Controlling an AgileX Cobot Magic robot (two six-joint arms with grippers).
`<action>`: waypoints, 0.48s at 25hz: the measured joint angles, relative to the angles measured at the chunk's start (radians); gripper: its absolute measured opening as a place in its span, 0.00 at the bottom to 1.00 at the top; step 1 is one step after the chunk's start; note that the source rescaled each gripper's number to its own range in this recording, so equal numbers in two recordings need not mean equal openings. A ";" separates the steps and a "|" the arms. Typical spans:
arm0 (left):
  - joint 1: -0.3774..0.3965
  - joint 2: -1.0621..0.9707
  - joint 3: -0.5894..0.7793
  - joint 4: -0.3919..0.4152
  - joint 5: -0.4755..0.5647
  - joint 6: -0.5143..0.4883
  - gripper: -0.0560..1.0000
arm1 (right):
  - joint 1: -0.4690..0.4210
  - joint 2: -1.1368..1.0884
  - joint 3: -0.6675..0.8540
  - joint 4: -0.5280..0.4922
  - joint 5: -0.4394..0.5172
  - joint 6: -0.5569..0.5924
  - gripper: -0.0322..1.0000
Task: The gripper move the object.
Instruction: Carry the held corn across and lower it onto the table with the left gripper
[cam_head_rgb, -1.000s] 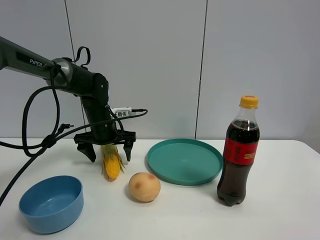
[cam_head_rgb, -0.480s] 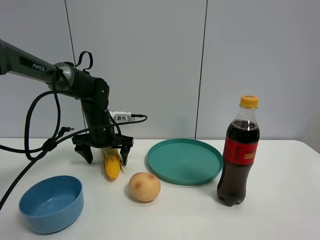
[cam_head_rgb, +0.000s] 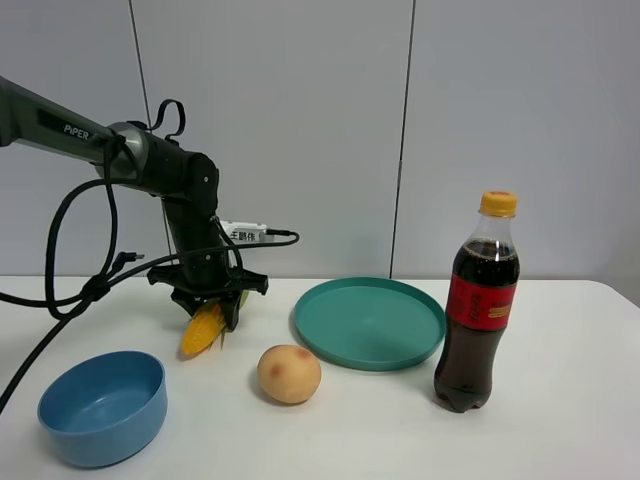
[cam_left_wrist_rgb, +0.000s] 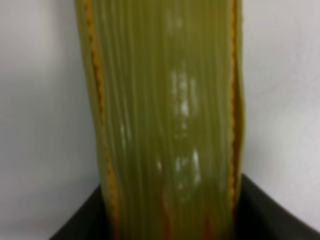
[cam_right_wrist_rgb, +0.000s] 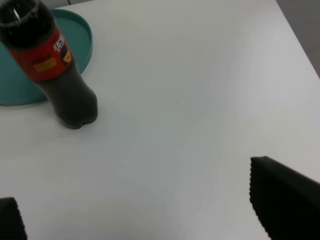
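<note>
The corn cob (cam_head_rgb: 203, 328), yellow-orange kernels with a green husk, hangs tilted from my left gripper (cam_head_rgb: 212, 303), its lower tip pointing down-left close to the white table. The left gripper's jaws are shut on its upper, husk end. In the left wrist view the green husk (cam_left_wrist_rgb: 165, 110) fills the picture between the black jaw parts. My right gripper (cam_right_wrist_rgb: 132, 187) is open and empty above bare table; only its black fingertips (cam_right_wrist_rgb: 285, 200) show. It does not show in the exterior view.
A blue bowl (cam_head_rgb: 100, 405) stands front left. A round peach (cam_head_rgb: 289, 373) lies right of the corn. A teal plate (cam_head_rgb: 370, 322) sits mid-table, with a cola bottle (cam_head_rgb: 478, 310) to its right; the bottle (cam_right_wrist_rgb: 55, 65) and the plate (cam_right_wrist_rgb: 82, 35) also show in the right wrist view. Black cables hang on the left.
The left gripper's jaws, spread wide on either side of the corn before, have closed on it. The corn has swung from pointing straight down to tilted down-left.
</note>
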 joint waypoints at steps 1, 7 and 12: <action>-0.001 -0.015 0.000 0.001 0.002 0.005 0.06 | 0.000 0.000 0.000 0.000 0.000 0.000 1.00; -0.028 -0.209 0.000 0.027 -0.011 0.116 0.06 | 0.000 0.000 0.000 0.000 0.000 0.000 1.00; -0.064 -0.385 0.000 0.059 -0.027 0.273 0.06 | 0.000 0.000 0.000 0.000 0.000 0.000 1.00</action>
